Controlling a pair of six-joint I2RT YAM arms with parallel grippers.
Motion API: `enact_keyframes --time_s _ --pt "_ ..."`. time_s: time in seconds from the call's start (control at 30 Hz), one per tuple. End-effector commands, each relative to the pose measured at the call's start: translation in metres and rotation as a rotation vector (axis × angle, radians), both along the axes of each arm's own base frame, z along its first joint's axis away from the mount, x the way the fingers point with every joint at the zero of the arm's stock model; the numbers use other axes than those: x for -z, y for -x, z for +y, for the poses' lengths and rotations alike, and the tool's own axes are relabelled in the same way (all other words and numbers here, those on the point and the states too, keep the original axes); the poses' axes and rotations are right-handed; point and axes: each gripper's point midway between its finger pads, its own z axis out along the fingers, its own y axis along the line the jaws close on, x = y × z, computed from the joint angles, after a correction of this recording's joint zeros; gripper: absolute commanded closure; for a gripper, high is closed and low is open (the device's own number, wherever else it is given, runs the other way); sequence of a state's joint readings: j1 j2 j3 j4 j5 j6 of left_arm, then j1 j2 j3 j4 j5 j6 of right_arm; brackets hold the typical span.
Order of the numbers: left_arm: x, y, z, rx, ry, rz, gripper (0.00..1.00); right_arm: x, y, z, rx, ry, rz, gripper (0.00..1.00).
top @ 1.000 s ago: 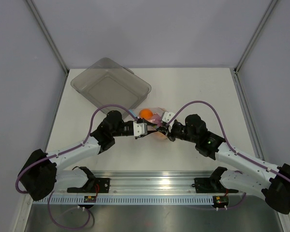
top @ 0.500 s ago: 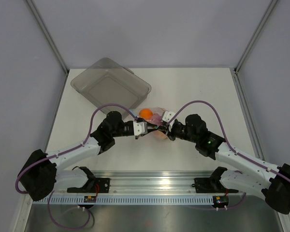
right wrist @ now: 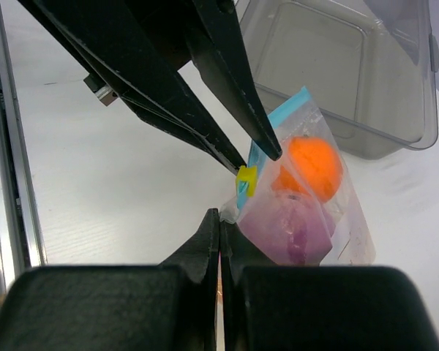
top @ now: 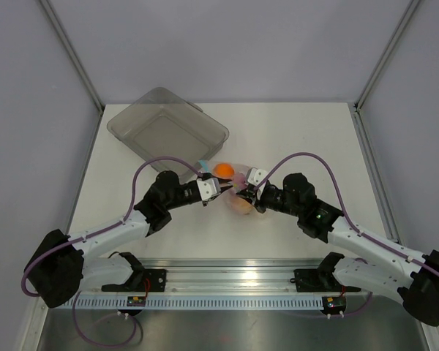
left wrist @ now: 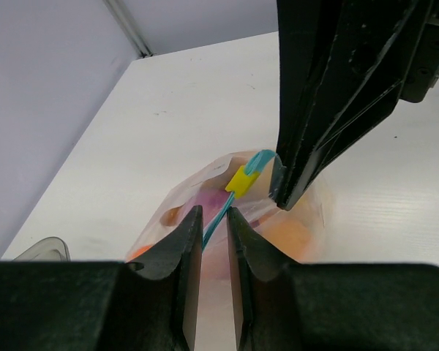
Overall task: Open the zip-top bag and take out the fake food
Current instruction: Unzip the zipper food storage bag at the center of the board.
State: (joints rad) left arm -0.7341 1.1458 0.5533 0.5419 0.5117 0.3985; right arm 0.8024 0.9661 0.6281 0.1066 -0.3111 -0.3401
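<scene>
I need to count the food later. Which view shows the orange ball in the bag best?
The right wrist view: the orange ball is large and sharp inside the zip-top bag. The top external view shows a small orange dot; the left wrist view only blurred orange patches.

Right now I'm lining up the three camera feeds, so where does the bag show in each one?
Top view: the bag sits mid-table, beside the nearest corner of the tray.
Left wrist view: the bag is at the centre. A corner of the tray shows at lower left.
Right wrist view: the bag is right of centre. The tray is at upper right.
Shared landmark: the grey tray.
</scene>
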Motion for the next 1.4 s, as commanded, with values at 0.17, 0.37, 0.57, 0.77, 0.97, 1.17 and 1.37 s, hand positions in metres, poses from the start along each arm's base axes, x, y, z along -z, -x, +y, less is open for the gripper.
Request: enact_keyframes --time_s 0.17,0.37,0.57,0.77,0.97,1.17,1.37 --pt "-0.028 -0.003 0.002 -0.005 0.081 -0.069 0.45 -0.02 0.008 0.009 -0.052 -0.058 -0.029 1.0" --pt "-0.031 0.006 0.001 0.038 0.087 -0.09 0.36 -0.02 0.009 0.009 -0.055 -0.061 -0.026 1.0" --pt "-0.03 0.02 -0.005 0.132 0.076 -0.095 0.37 -0.017 0.006 0.009 -0.043 -0.053 -0.022 1.0" --pt "-0.03 0.027 -0.009 0.181 0.066 -0.086 0.42 -0.017 0.004 0.009 -0.03 -0.054 -0.022 1.0" --pt "-0.032 0.033 -0.01 0.218 0.066 -0.097 0.47 -0.017 0.004 0.009 -0.032 -0.054 -0.022 1.0" --pt "-0.038 0.035 -0.006 0.208 0.088 -0.124 0.46 -0.015 0.002 0.009 -0.025 -0.049 -0.017 1.0" --pt "-0.034 0.036 -0.008 0.219 0.076 -0.114 0.47 -0.014 0.003 0.01 -0.034 -0.046 -0.014 1.0"
